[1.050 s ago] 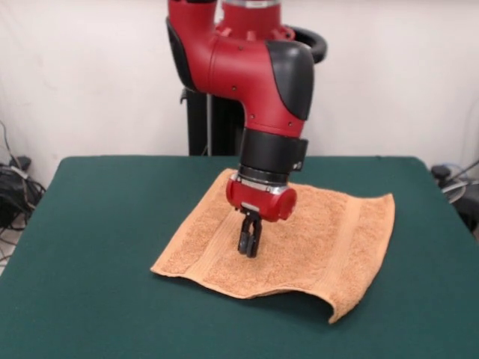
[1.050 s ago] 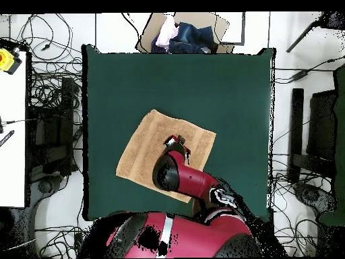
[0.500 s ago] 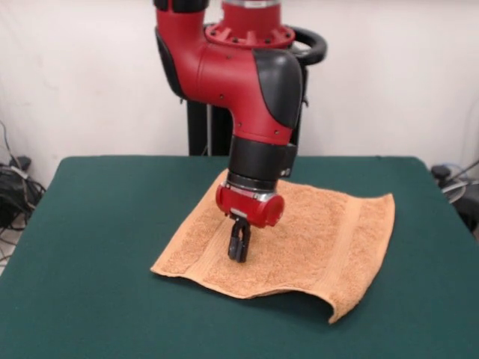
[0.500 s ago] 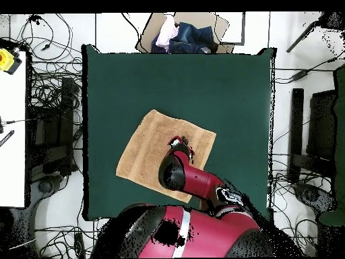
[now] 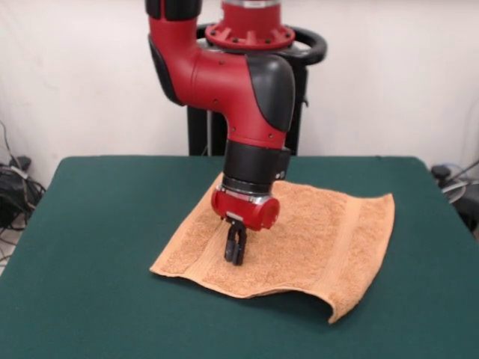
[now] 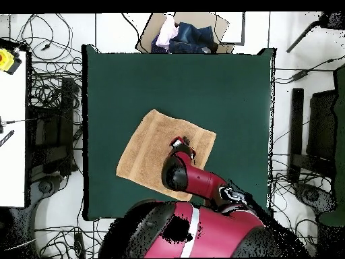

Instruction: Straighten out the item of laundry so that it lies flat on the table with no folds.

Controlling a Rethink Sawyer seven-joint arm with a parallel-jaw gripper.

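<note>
The item of laundry is an orange-tan towel spread out near the middle of the green table. Woven bands run near two of its edges. Its front edge ripples, and the near right corner lifts off the felt with a shadow under it. My gripper points down at a slant over the towel's left half, its fingers together and their tips at or just above the cloth. In the overhead view the towel lies as a tilted square on the table, with the gripper over its middle and the arm hiding its lower right part.
A cardboard box of clothes sits just beyond the table's far edge in the overhead view. Cables and dark stands line both sides of the table. A white surface with a yellow object is at the left.
The gripper has shifted left in the front view and dropped slightly towards the towel. The towel's shape is unchanged.
</note>
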